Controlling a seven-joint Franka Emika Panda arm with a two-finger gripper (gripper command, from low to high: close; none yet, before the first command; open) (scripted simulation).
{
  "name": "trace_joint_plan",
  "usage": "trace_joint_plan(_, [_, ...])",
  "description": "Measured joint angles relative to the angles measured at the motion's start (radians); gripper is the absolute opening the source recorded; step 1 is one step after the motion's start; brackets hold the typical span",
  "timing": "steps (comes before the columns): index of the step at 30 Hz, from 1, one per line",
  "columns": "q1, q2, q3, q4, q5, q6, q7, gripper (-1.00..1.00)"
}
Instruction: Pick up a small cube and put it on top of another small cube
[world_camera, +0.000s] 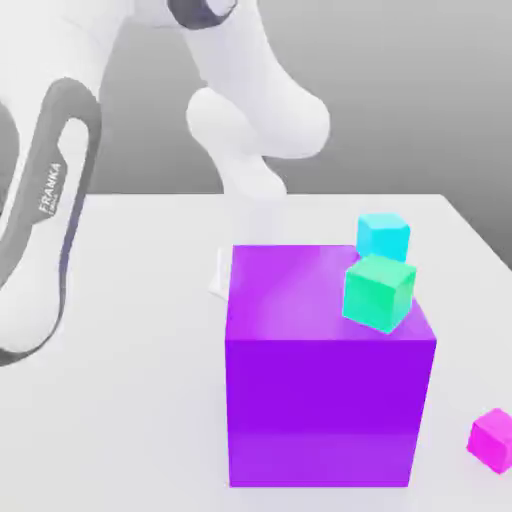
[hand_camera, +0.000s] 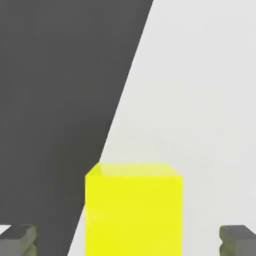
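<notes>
In the hand view the small yellow cube (hand_camera: 132, 210) rests on the white table, between my two grey fingertips (hand_camera: 17, 240). My gripper (hand_camera: 128, 241) is open around it, with a gap on each side of the cube. In the exterior view the sea-green cube (world_camera: 379, 291) shows at the top right edge of the big purple cube (world_camera: 325, 400). My arm (world_camera: 250, 130) reaches out to the left front, and the hand and the yellow cube are outside that view.
A cyan cube (world_camera: 383, 237) sits just behind the sea-green one. A magenta cube (world_camera: 492, 438) lies on the table (world_camera: 130, 400) at the exterior view's right front. The table's edge (hand_camera: 120, 115) with dark floor beyond runs close to the yellow cube.
</notes>
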Motion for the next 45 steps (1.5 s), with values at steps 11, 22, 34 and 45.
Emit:
trace_joint_plan(11, [0.020, -0.127, -0.013, -0.033, -0.018, -0.093, 0.005, -1.00])
trace_joint_plan(22, [0.219, -0.523, 0.142, -0.206, -0.137, -0.312, -0.148, -1.00])
trace_joint_plan(34, [0.484, -0.956, 0.282, -0.399, -0.065, -0.548, -0.452, -1.00])
trace_joint_plan(45, [0.556, -1.022, 0.327, -0.554, -0.027, -0.457, -0.547, 1.00])
